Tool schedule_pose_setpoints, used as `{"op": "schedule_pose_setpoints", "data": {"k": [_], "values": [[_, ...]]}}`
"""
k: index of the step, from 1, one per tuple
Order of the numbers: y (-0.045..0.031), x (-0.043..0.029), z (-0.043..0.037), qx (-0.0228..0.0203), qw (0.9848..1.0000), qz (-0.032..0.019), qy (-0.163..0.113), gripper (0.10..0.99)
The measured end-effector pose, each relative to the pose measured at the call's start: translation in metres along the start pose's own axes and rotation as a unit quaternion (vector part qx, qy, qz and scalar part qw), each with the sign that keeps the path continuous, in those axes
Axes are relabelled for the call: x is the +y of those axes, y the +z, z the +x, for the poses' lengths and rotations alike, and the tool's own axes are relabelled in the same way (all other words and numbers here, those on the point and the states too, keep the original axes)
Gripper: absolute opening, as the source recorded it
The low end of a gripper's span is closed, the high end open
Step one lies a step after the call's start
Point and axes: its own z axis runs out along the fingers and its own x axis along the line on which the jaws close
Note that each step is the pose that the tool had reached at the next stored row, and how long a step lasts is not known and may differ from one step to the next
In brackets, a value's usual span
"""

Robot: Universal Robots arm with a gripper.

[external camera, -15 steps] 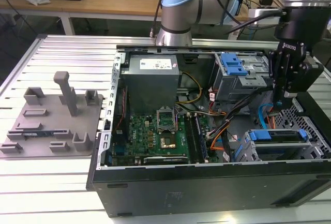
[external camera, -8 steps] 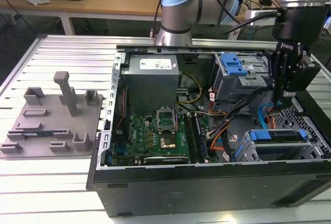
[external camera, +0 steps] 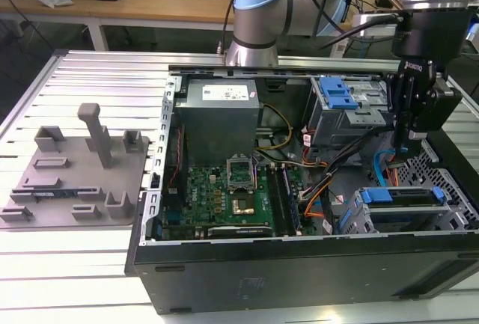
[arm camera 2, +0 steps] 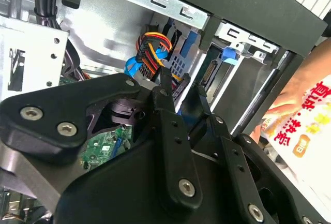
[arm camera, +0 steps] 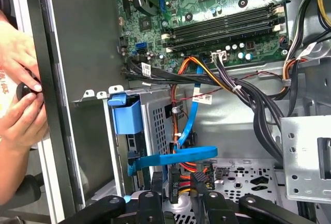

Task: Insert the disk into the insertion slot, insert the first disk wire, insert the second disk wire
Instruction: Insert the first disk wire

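While the disk (external camera: 408, 195) sits in the slot (external camera: 358, 218), the gripper (arm camera 2: 181, 83) hangs just above, fingers about half open, pinching a black connector (arm camera: 174, 184).

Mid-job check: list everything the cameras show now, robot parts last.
table: one, silver, slotted.
computer case: one, black, open, on the table.
fixture tray: one, grey, exterior view's left.
motherboard: one, green, inside the case.
power supply: one, grey, inside the case.
taller bay: one, grey, blue latch, inside the case.
disk: one, blue carrier, in the insertion slot.
wire connector: one, black, coloured wires, in the gripper.
flat cable: one, blue, beside the insertion slot.
hands: two, outside the case wall.
arm: one, silver and blue, behind the case.
gripper: one, black, shut on the wire connector.
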Motion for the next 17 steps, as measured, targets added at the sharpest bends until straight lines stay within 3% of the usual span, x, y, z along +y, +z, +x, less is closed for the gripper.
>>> {"op": "schedule_pose_setpoints", "data": {"k": [5, 8, 17], "values": [[0.0003, 0.0006, -0.0002, 0.0038, 1.0, 0.0017, 0.001, 0.349], [0.0008, 0.0031, -0.0015, 0.0109, 0.9999, 0.0113, 0.004, 0.349], [0.0004, 0.0047, -0.0091, 0.0152, 0.9998, 0.012, 0.004, 0.349]]}}
